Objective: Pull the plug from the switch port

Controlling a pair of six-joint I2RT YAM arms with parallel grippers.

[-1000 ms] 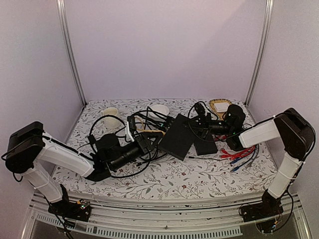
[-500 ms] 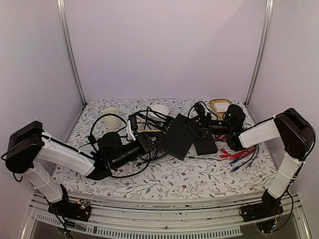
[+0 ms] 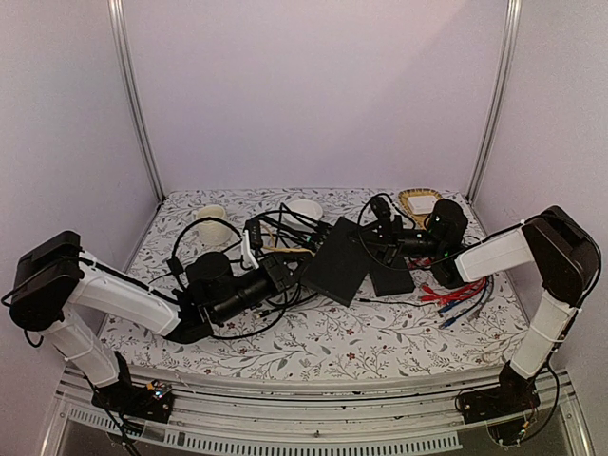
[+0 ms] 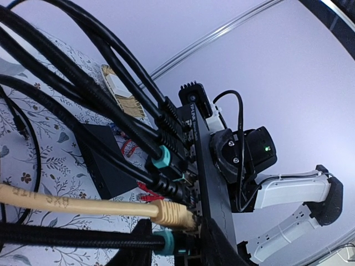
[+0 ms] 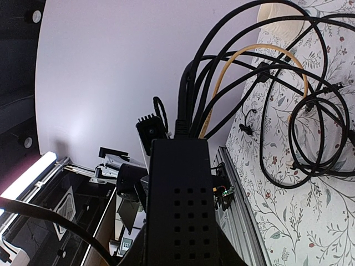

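Switch (image 3: 337, 258) ports full of plugs (image 4: 161, 160), tan plug (image 4: 173, 214) seated, basket (image 3: 402, 200) holding white pad (image 3: 421, 203)

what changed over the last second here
The left gripper edged slightly forward, toward the cabled end of the switch. The right gripper at the switch's far end, the switch itself and the cables stayed where they were.
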